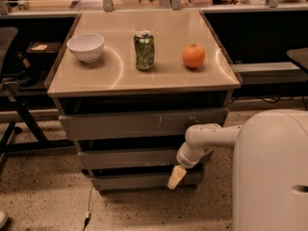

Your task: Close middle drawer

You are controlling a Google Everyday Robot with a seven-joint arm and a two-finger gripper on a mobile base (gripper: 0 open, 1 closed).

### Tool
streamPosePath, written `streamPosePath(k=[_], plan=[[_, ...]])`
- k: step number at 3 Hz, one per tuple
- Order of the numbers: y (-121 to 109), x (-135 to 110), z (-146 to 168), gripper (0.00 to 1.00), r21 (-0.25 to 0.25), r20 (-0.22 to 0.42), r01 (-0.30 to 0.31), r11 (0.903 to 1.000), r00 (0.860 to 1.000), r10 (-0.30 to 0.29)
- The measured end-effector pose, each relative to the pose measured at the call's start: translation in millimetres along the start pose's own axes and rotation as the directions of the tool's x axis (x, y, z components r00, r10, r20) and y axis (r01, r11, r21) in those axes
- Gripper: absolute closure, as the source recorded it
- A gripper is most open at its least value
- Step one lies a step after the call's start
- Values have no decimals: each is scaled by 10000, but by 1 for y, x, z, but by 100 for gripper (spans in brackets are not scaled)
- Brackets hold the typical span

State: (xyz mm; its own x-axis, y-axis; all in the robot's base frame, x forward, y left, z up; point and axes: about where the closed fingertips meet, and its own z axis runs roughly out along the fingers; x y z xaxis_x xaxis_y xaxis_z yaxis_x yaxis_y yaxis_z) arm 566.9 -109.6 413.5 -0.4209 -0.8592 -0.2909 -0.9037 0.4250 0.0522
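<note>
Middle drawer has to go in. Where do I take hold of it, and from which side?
The middle drawer has a plain flat front with no handle, so there is nothing to clamp. Better to press on the front face, near its middle, coming straight from the front. The gripper sits low at the front's right end.

We see the middle drawer (130, 159) as a wide, shallow grey front, plain and without a handle, lying level across the cabinet (144, 76), with a dark gap above it. Our gripper (175, 178) hangs just below its right end.
</note>
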Motion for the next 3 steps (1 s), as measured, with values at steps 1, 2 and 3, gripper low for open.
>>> streamPosePath(k=[1, 2, 3], plan=[[0, 0, 0, 0, -1, 0, 0, 10000, 10000, 0], [13, 21, -21, 0, -74, -97, -561, 9984, 9984, 560], [38, 72, -75, 0, 273, -143, -2444, 9693, 9694, 2449]])
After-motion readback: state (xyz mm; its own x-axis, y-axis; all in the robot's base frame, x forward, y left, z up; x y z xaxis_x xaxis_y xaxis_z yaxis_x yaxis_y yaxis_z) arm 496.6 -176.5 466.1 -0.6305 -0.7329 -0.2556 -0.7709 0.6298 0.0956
